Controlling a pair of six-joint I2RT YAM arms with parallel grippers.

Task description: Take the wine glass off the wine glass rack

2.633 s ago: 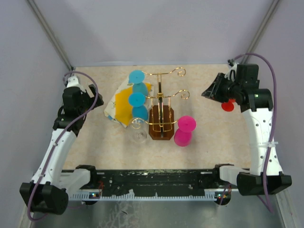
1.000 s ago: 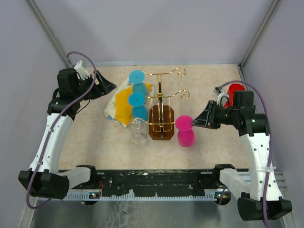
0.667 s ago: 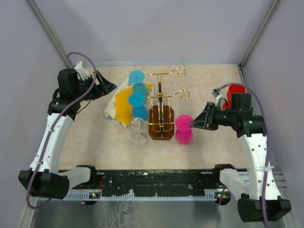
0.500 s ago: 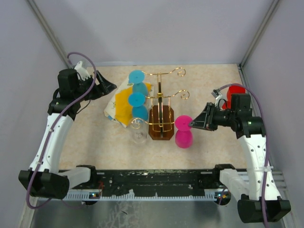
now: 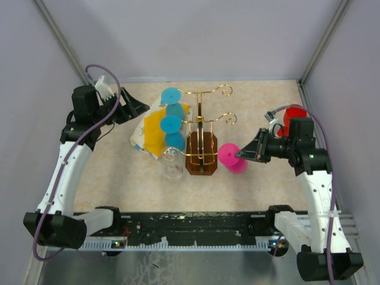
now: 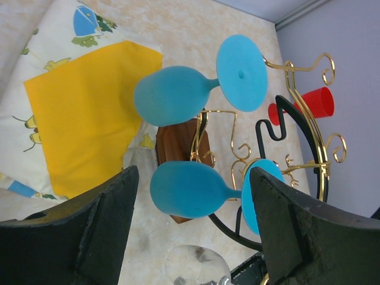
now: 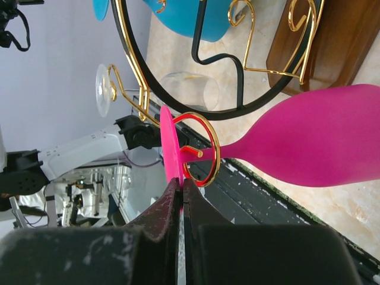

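The wine glass rack (image 5: 202,153) is gold wire on a brown wooden base, mid-table. A pink wine glass (image 5: 231,157) hangs tilted at the rack's right side, its stem in a gold ring (image 7: 200,149). My right gripper (image 5: 240,154) is shut on the rim of its pink foot (image 7: 169,139), and the pink bowl (image 7: 320,142) points away to the right. Two blue wine glasses (image 5: 171,110) hang on the rack's left. My left gripper (image 5: 139,107) is open, left of them and touching nothing. In the left wrist view the lower blue glass (image 6: 187,189) lies beyond the left gripper (image 6: 193,175).
A yellow-and-white cloth (image 5: 151,129) lies under the blue glasses. A clear glass (image 5: 173,169) hangs at the rack's near left. A red cup (image 5: 293,113) stands behind my right arm, near the right wall.
My right gripper has closed on the pink glass's foot. The pink bowl has swung up and to the right. The left arm has moved and risen.
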